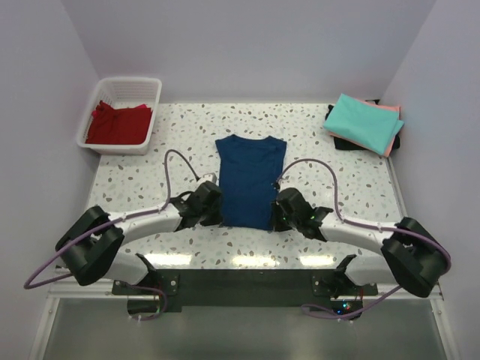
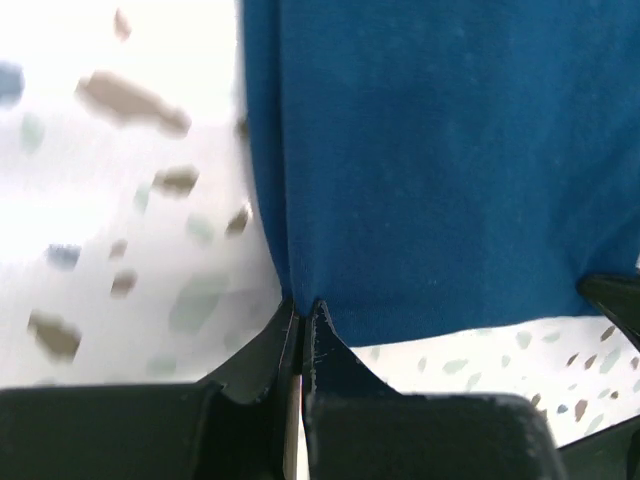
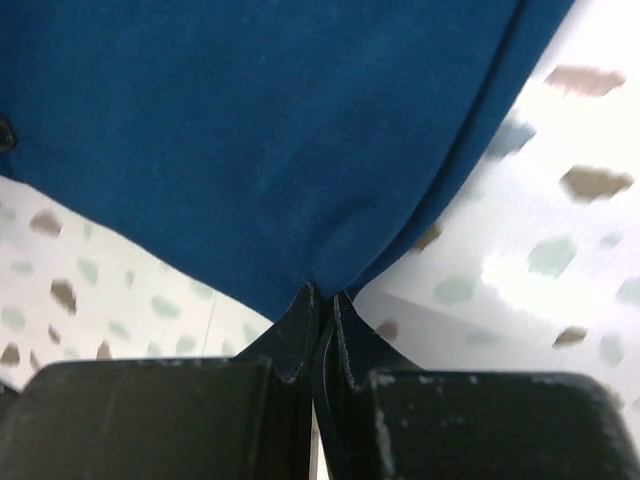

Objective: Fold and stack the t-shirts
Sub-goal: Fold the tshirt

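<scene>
A navy blue t-shirt (image 1: pixel 250 180) lies flat in the table's middle, sleeves folded in, its print not showing. My left gripper (image 1: pixel 217 214) is shut on the shirt's near left hem corner (image 2: pixel 300 290). My right gripper (image 1: pixel 276 217) is shut on the near right hem corner (image 3: pixel 322 280). A folded teal t-shirt (image 1: pixel 362 122) lies on a salmon-pink one (image 1: pixel 392 136) at the far right. A red t-shirt (image 1: pixel 118 123) lies in the white basket (image 1: pixel 154 101) at the far left.
The speckled table (image 1: pixel 135 180) runs between side walls. A dark item (image 1: pixel 345 142) lies under the stack at the far right. The arms' cables (image 1: pixel 176 161) loop over the table beside the navy shirt.
</scene>
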You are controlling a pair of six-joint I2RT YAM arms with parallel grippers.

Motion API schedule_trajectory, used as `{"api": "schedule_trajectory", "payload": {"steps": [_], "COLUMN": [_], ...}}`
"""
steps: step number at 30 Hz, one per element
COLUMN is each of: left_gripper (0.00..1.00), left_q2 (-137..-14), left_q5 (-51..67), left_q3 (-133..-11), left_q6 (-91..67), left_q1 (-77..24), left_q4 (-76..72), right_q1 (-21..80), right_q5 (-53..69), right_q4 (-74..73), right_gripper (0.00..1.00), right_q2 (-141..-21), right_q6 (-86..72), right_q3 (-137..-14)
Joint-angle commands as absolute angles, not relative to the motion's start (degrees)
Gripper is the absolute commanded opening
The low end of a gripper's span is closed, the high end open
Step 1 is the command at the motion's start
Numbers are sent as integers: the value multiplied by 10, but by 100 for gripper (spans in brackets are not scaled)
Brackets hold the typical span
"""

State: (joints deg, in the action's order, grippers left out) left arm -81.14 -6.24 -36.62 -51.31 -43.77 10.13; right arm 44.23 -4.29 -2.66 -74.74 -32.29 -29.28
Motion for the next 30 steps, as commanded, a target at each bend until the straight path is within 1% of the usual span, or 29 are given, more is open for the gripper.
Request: {"api": "schedule_trajectory", "payload": {"steps": [1,2,6,9,12,14,22,25,30], "left_gripper": [0,0,0,0,0,0,0,0,0], "left_q2": [-717,-702,-634,-620,-637,-654,-734,-757,-805], "left_q5": [-155,-187,-254,-297,-337,-370,-496,-536,-569], "left_q3": [-332,-330,-336,-355,-394,-419,-585,-634,-704], "left_q6": [-613,-630,-702,-751,-773,-782,-817,-821,-823], "left_q1": [-508,-524,-608,-648,-670,-675,-679,-677,-655], "left_q4": [175,204,273,315,354,391,504,532,580], "right_q1": [500,507,526,527,527,527,527,527,526], "right_q5": [-104,-110,-144,-167,-194,-209,-291,-323,-355], "right_q4": [-111,-122,-189,-246,-291,-305,-306,-289,-253], "right_gripper": [0,0,0,0,0,0,0,0,0], "right_q2": [-656,-637,-517,-461,-446,-448,-489,-518,-591], "right_q6": [-381,-388,-403,-392,-373,-363,-312,-286,-238], "right_q3": [-268,-260,-257,-276,-309,-333,-421,-457,-503]}}
